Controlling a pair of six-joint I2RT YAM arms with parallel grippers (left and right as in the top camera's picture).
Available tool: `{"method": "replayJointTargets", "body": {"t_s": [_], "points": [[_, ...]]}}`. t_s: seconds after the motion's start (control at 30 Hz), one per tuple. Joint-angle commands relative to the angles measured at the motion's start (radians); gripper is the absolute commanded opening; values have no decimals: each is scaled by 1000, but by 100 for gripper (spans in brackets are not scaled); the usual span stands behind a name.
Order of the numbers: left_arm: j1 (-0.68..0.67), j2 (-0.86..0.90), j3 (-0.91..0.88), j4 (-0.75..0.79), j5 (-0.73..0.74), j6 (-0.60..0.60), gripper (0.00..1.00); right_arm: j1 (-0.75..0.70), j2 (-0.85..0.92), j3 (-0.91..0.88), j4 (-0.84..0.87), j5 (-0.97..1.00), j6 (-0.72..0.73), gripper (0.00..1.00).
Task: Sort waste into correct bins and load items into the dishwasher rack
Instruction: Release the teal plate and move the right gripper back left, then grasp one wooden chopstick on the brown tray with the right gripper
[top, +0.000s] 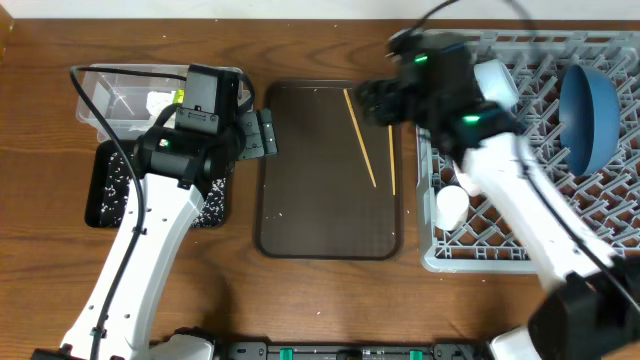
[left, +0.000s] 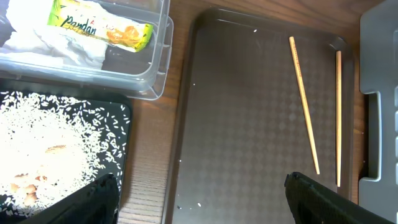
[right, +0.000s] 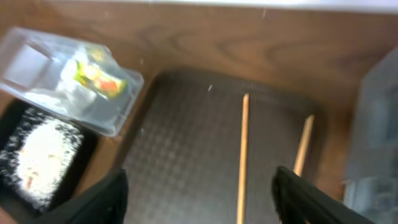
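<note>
Chopsticks (top: 360, 137) are lying on the brown serving tray (top: 300, 200), with both claws hanging released above it.

The clear tub (top: 100, 100) at the far left is holding the crumpled white tissue (left: 37, 40) and the yellow-green wrapper (left: 99, 25), and the black tray (top: 100, 190) just near of it is carrying white rice scraps (left: 43, 143). The dishwasher rack (top: 530, 250) at the right is holding the dark blue bowl (top: 590, 110) on edge and a small white cup (top: 450, 205) by its left wall. The two sticks are resting apart on the serving tray's right half. The right gripper (right: 199, 199) is hovering over them with fingers (right: 106, 199) spread wide, one stick showing between them and the other running up to one finger. The left gripper (left: 199, 205) is hanging open over the tray's left edge, the sticks off to its right.
</note>
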Motion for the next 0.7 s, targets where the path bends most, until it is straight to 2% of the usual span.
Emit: {"method": "replayJointTargets", "body": {"t_s": [0.0,0.13,0.37,0.47,0.67], "points": [[5,7,8,-2,-8,2,88,63,73,0,0,151,42,66],[5,7,8,-2,-8,2,88,110,167,0,9,220,41,60],[5,7,8,-2,-8,2,88,113,286,0,8,312,-19,58],[5,7,8,-2,-8,2,88,108,325,0,2,312,-34,54],[5,7,8,-2,-8,2,88,108,348,0,5,312,-53,39]]}}
